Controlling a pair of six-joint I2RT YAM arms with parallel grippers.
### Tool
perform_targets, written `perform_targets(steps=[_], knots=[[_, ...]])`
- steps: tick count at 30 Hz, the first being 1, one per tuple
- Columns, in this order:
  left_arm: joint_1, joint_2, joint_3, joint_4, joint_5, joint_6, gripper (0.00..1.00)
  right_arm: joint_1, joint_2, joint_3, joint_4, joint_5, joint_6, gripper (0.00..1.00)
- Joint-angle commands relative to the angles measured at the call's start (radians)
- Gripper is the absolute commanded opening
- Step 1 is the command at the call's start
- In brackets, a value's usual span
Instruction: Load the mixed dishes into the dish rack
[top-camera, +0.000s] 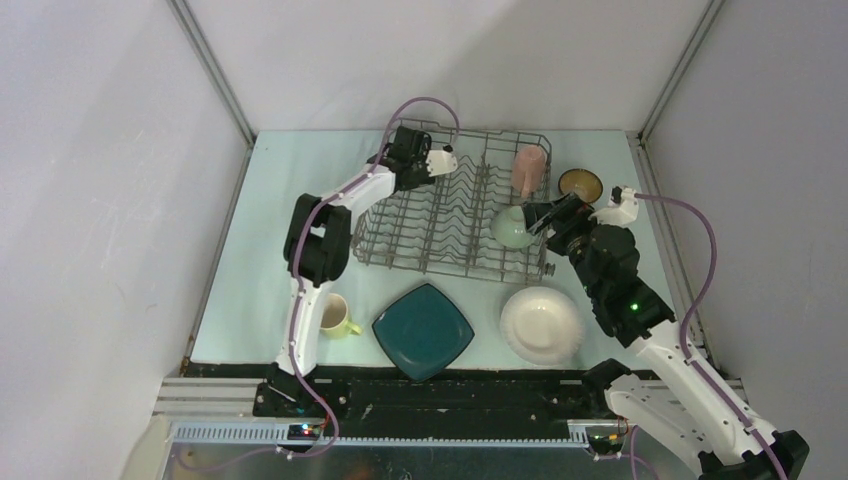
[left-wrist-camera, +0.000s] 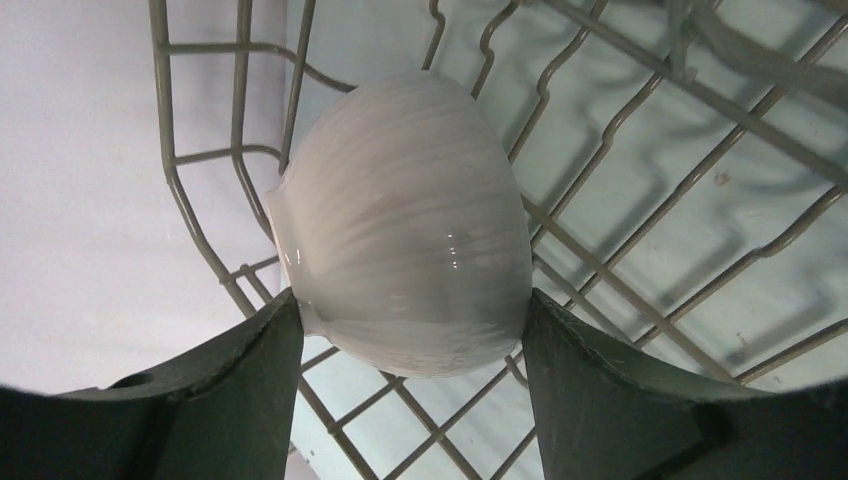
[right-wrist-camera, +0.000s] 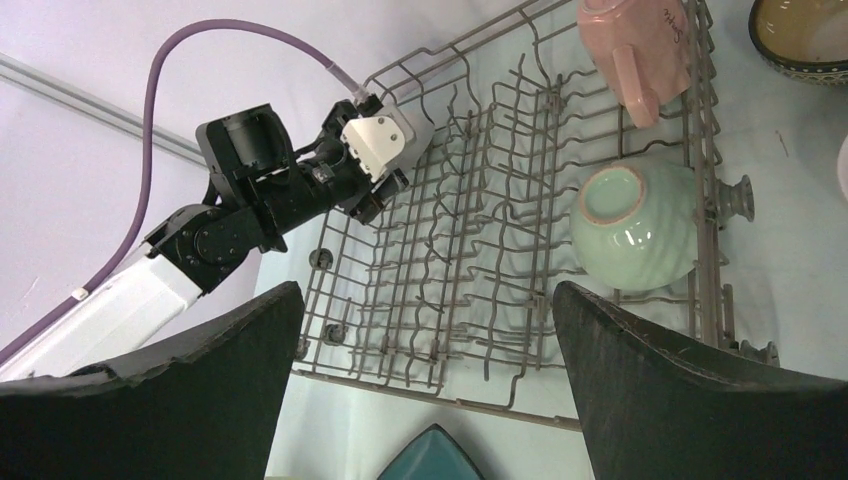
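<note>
While poised at the far left corner of the large grey metal wire dish rack (top-camera: 420, 230), grips a white round ceramic bowl (left-wrist-camera: 400, 250) in the left hand (left-wrist-camera: 412, 310), one finger pressed on either side, probably for lowering among the tines. Hovers near the rack's right end with the right hand (right-wrist-camera: 425, 300) spread wide and empty. Inside the rack: upturned pale green ceramic bowl (right-wrist-camera: 635, 225), pink ceramic mug (right-wrist-camera: 640, 45). On the counter (top-camera: 265, 260): brown bowl (top-camera: 580, 184), yellow-green mug (top-camera: 335, 316), dark teal square plate (top-camera: 423, 330), white round plate (top-camera: 542, 323).

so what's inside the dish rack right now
A pink mug, an upside-down green bowl, and a white bowl gripped by the left hand in a corner. Anything beneath the bowls is hidden.
</note>
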Motion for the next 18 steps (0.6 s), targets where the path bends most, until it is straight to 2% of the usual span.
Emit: perform_targets(steps=[1,2,6,13,18], knots=[[0.006,-0.059,-0.041,-0.035,-0.024,0.007,0.62,-0.006,-0.016,-0.02,0.005,0.009,0.009,0.97],[0.006,-0.071,-0.055,-0.054,-0.023,0.01,0.65,-0.006,-0.017,-0.022,0.005,0.005,0.013,0.98],[0.007,-0.097,-0.063,-0.091,-0.019,-0.007,0.98,-0.007,-0.018,-0.026,0.002,-0.007,0.017,0.99],[0.001,-0.158,-0.067,-0.114,0.016,-0.075,1.0,-0.016,-0.047,-0.025,-0.021,-0.007,-0.002,1.0],[-0.018,-0.269,-0.148,-0.041,0.07,-0.188,1.0,-0.038,-0.039,-0.009,-0.049,-0.02,-0.08,1.0]])
